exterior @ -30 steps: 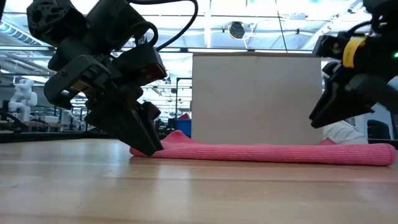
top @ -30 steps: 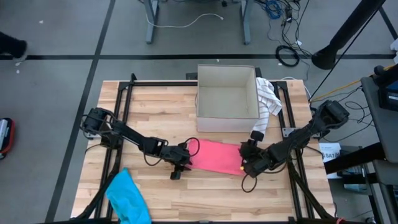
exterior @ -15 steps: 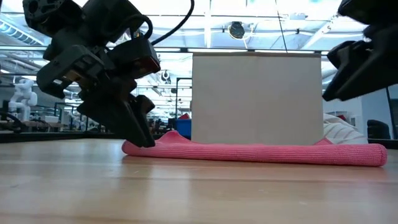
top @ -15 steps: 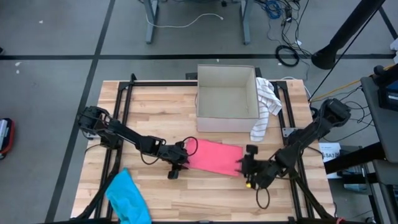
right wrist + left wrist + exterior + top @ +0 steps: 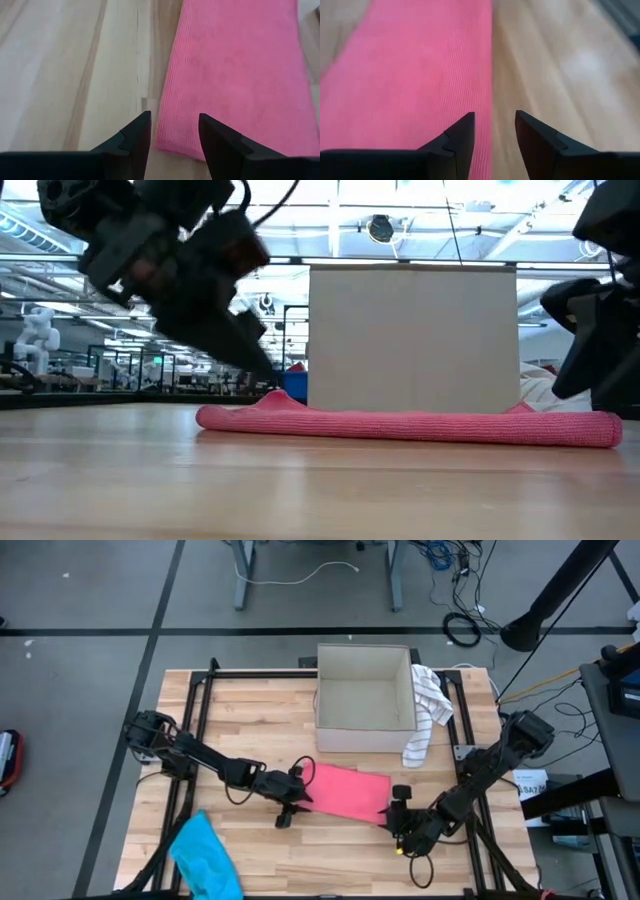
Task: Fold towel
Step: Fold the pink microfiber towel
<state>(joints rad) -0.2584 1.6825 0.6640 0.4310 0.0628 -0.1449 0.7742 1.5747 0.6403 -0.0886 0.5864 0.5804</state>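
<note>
A pink towel (image 5: pixel 345 792) lies flat and folded as a long rectangle on the wooden table, just near of the cardboard box; in the low view the towel (image 5: pixel 410 424) is a thick flat band. My left gripper (image 5: pixel 300 796) hovers open at its left end, raised above it (image 5: pixel 262 366); the left wrist view shows the towel's long edge (image 5: pixel 487 60) running under the fingers (image 5: pixel 462 131). My right gripper (image 5: pixel 393 816) is open just off the towel's near right corner (image 5: pixel 172 145), not touching it.
The open cardboard box (image 5: pixel 365 700) stands behind the towel. A striped white cloth (image 5: pixel 428 705) lies beside the box's right wall. A blue cloth (image 5: pixel 205 855) lies at the near left corner. Bare wood (image 5: pixel 330 855) stretches near of the towel.
My left gripper has risen from the table at the towel's left end and now hangs clear above it. My right gripper has moved from over the towel's right end toward the table's near edge and sunk lower. The towel stays flat.
</note>
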